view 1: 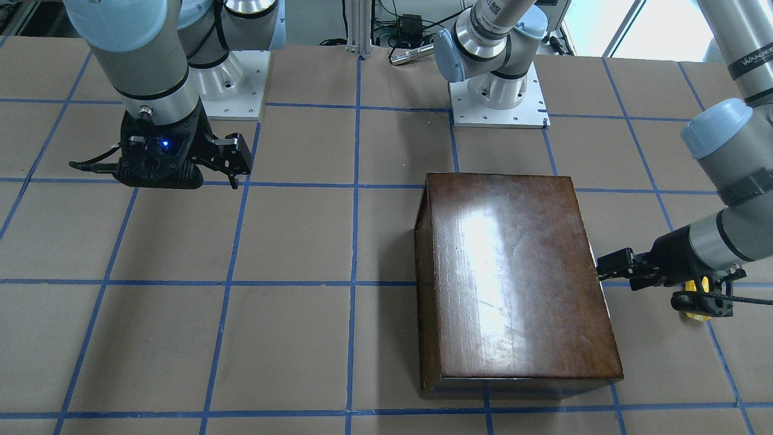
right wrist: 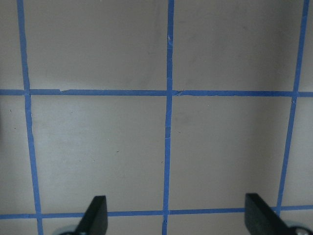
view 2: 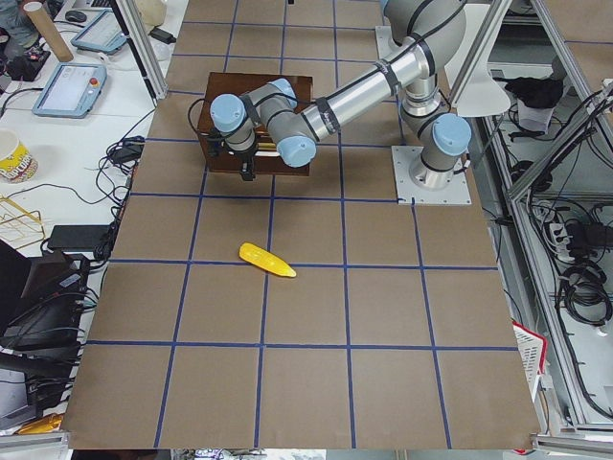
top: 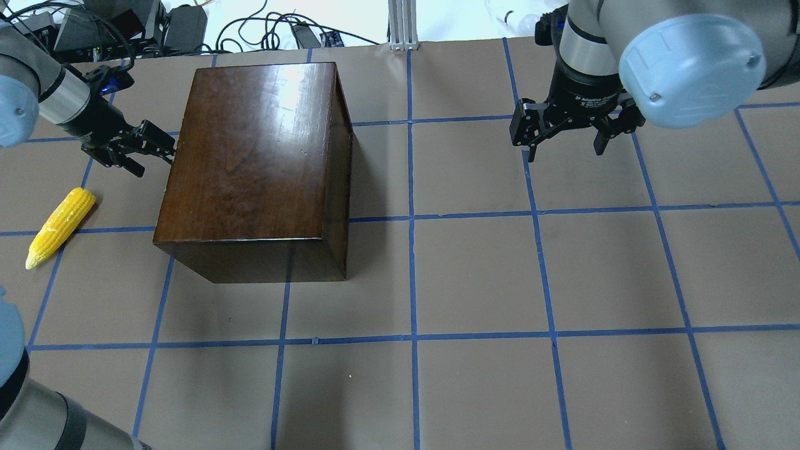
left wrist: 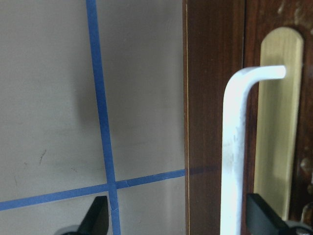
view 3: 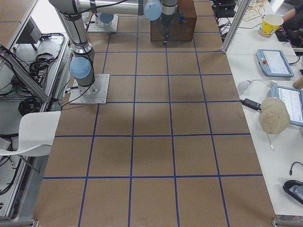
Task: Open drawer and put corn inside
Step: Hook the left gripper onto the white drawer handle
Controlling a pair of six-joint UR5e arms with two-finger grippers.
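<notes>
The glossy dark-brown box (top: 250, 156) stands at the left of the table, its drawer shut. The left wrist view shows the worn dark front panel (left wrist: 215, 122) with a pale bar handle (left wrist: 234, 147) on a brass plate. My left gripper (top: 153, 153) is open at the box's left face; the handle lies between its jaws, close to one fingertip (left wrist: 259, 218), not gripped. The yellow corn (top: 60, 226) lies on the table left of the box, apart from the gripper. My right gripper (top: 565, 147) is open and empty above the table, far right of the box.
The brown table (top: 475, 281) carries a grid of blue tape lines. Both arm bases (view 1: 498, 99) stand at the robot's edge of the table. Cables and gear (top: 187, 25) lie beyond the far edge.
</notes>
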